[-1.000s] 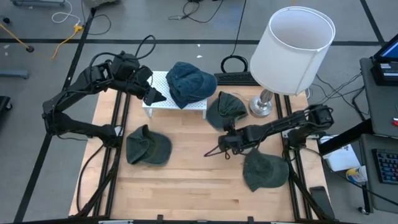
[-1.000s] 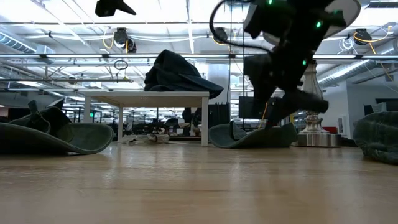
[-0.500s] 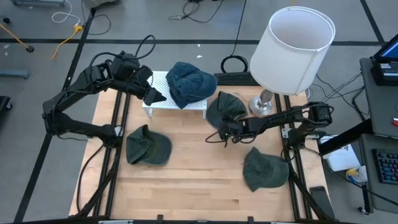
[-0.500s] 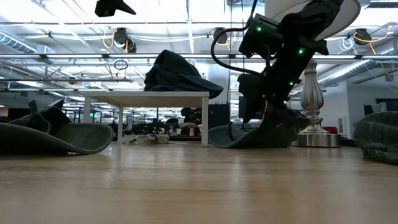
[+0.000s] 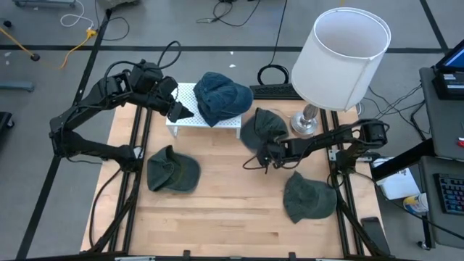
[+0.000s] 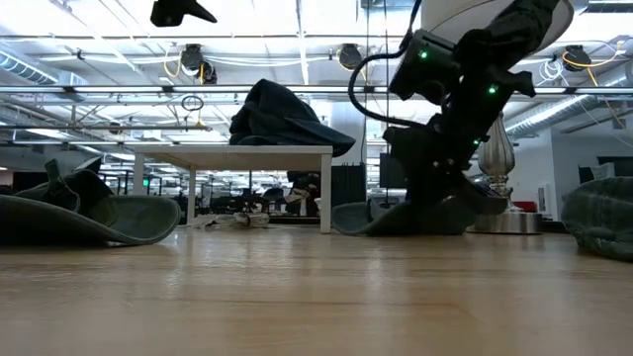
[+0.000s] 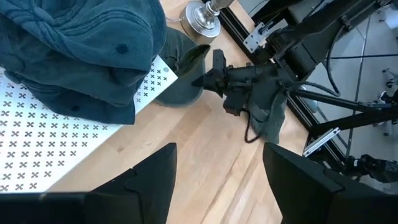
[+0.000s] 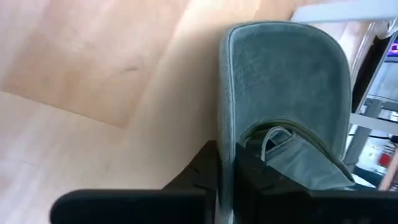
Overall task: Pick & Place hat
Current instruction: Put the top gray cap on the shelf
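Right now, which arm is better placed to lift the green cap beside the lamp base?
Right. The right gripper is already down at the green cap, its fingers straddling the brim. The left gripper hovers open over the white rack, farther away.

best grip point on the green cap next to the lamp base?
The brim edge of the green cap. It lies flat and thin on the table, facing the table's middle, so come in low from that side. The right gripper already straddles that edge; the crown is bulkier.
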Tool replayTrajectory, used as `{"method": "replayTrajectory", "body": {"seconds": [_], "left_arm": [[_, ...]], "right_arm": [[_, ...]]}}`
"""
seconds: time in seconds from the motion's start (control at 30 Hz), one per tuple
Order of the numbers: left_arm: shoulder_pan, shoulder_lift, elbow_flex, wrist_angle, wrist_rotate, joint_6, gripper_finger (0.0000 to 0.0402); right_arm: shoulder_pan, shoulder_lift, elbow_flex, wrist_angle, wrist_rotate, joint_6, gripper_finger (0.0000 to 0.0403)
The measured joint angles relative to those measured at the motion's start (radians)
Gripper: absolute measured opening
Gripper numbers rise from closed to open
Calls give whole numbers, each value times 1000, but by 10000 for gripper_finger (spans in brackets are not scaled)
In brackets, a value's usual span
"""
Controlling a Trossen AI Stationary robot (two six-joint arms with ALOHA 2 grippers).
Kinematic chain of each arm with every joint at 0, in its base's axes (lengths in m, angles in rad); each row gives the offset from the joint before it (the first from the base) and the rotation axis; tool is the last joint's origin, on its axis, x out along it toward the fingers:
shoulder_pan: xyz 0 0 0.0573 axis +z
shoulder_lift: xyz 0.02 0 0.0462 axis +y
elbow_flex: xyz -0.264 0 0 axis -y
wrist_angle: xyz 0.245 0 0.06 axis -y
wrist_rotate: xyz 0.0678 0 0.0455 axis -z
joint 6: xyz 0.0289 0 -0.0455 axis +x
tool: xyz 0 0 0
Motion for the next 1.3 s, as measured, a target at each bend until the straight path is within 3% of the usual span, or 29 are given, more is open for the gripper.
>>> {"method": "replayTrajectory", "body": {"seconds": [0.17,0.5,0.73,1.0,1.13,1.3], "left_arm": [[0,0,0,0,-5,12,228],[0,0,0,2,-8,108,229],[0,0,0,3,-8,133,218],[-32,0,0,3,21,233,205],[-68,0,0,3,110,292,211],[-139,0,0,3,125,279,231]], "right_arm": [[107,-31,1,-36,77,24,7],[318,-235,37,-109,72,269,7],[402,-395,36,-108,-77,579,8],[428,-499,36,26,-267,878,8],[428,-507,37,141,-306,995,8],[426,-506,36,298,-318,1154,8]]}}
